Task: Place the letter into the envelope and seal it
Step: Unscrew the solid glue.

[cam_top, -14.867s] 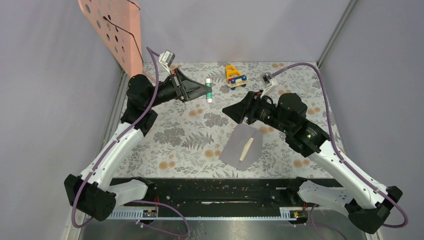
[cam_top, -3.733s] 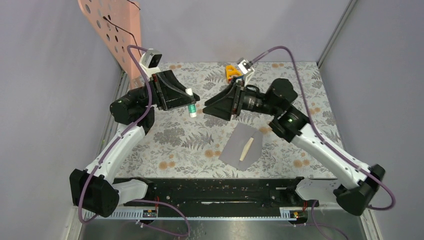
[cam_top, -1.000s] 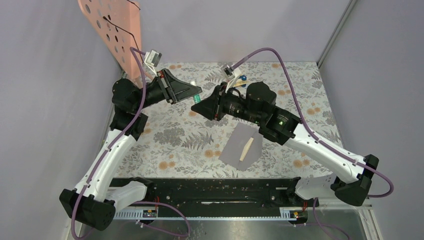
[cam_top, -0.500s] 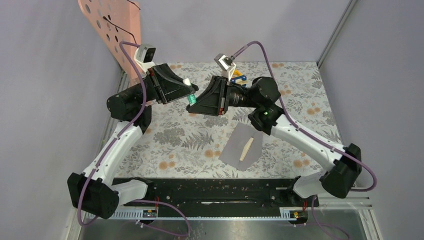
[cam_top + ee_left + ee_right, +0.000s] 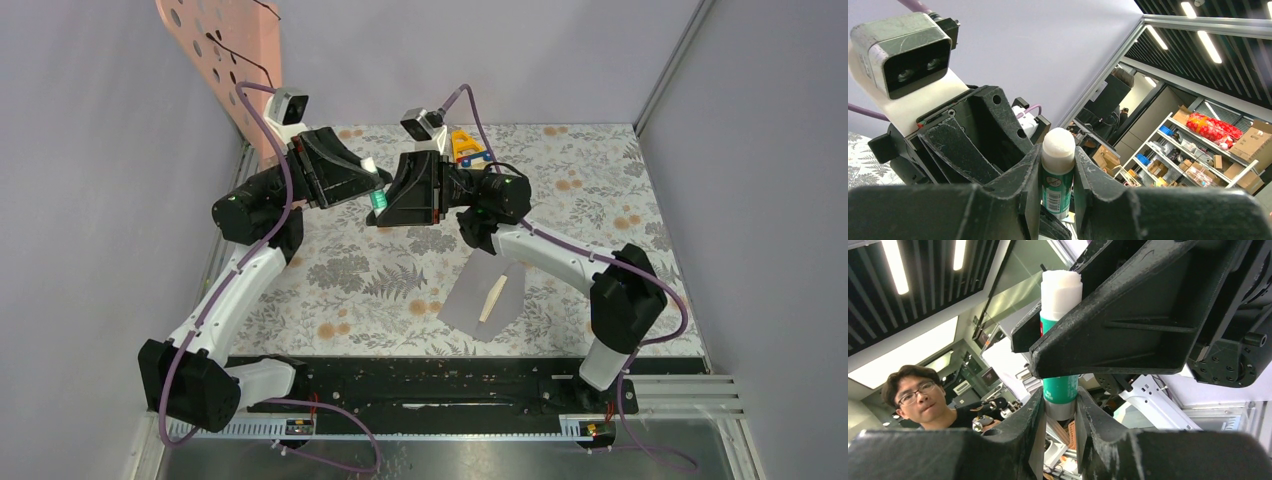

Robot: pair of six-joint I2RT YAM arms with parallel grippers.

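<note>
- The envelope lies flat on the desk, untouched, on the near side in front of the right arm's base
- A narrow tan strip, probably the folded letter, runs along the envelope's middle; from above I cannot tell whether it is tucked inside or only resting on top
- The glue stick is up in the air, beyond the envelope and to its left, well apart from it, white cap uppermost
- The left end effector is closed on the stick's green labelled body just under the cap, both fingers pressed against its sides
- The right end effector comes at it from the envelope's side and is clamped on the stick's lower end, below the left one's hold
- Two grips on one small tube suggest that one arm steadies it while the other works it, by a twist of the base or a pass from arm to arm; the cap itself is gripped by neither
- The stick is held above bare desk, so that a slip, as I judge it, would not hit the paper
- Sealing looks not yet begun
- A yellow and blue toy stands far beyond the envelope, and a pink perforated board leans at the far left corner
</note>
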